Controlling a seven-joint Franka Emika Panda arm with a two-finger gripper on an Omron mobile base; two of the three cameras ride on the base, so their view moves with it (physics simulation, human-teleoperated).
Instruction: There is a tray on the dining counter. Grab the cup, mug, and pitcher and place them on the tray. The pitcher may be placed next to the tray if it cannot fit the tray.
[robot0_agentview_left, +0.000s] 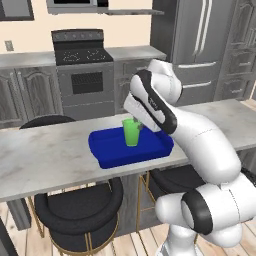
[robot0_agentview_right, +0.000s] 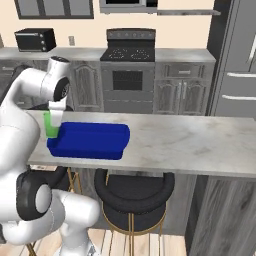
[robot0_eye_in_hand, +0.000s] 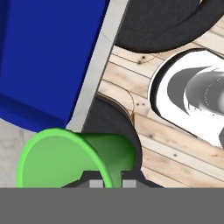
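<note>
Gripper (robot0_eye_in_hand: 110, 183) pinched shut on green cup (robot0_agentview_left: 131, 132) rim short of blue tray (robot0_agentview_left: 112, 150); probably light, rigid, slick; wall grip suits.

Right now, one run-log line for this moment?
gripper: shut on green cup | cup: in the air short of blue tray | tray: on dining counter | cup not released

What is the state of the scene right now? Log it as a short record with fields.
setting: long pale marble dining counter with round black stools
tray: deep blue rectangular tray on the counter, nothing resting in it yet
cup: small bright green handleless cup held in the air off the tray's near left corner
gripper: two-finger gripper shut on the cup's rim
background: grey stove, grey fridge
</note>
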